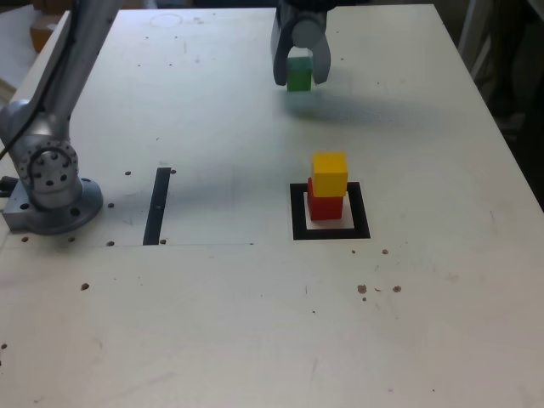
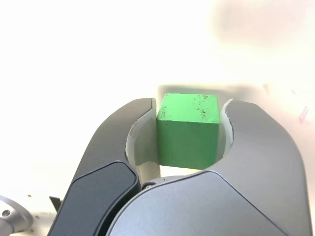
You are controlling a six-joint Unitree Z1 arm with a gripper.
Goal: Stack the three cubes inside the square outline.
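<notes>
Exterior view, far left: grey arm base point(image 1: 53, 200) on the white table point(image 1: 204, 323), arm link point(image 1: 64, 68) rising from it toward the top edge, dark cable alongside. Next, right of the base: straight black strip point(image 1: 157, 206), lying flat, slightly slanted. Near the top, right of the strip: gripper point(image 1: 299, 75), pointing down, closed on the green cube point(image 1: 298, 76), one finger on each side. Soft shadow on the table just below it in this view. Further right and nearer the camera: square outline point(image 1: 362, 211), thick black border, white centre. Red cube point(image 1: 325, 206) sits inside it, close to the border's left side, white showing between its near face and the near border. Yellow cube point(image 1: 330, 174) is stacked on the red one, faces roughly lined up. Green cube is well apart from that stack. Wrist view: green cube held between two pale inner pads point(image 2: 143, 140), upper face lighter with dark specks, front face darker green.
</notes>
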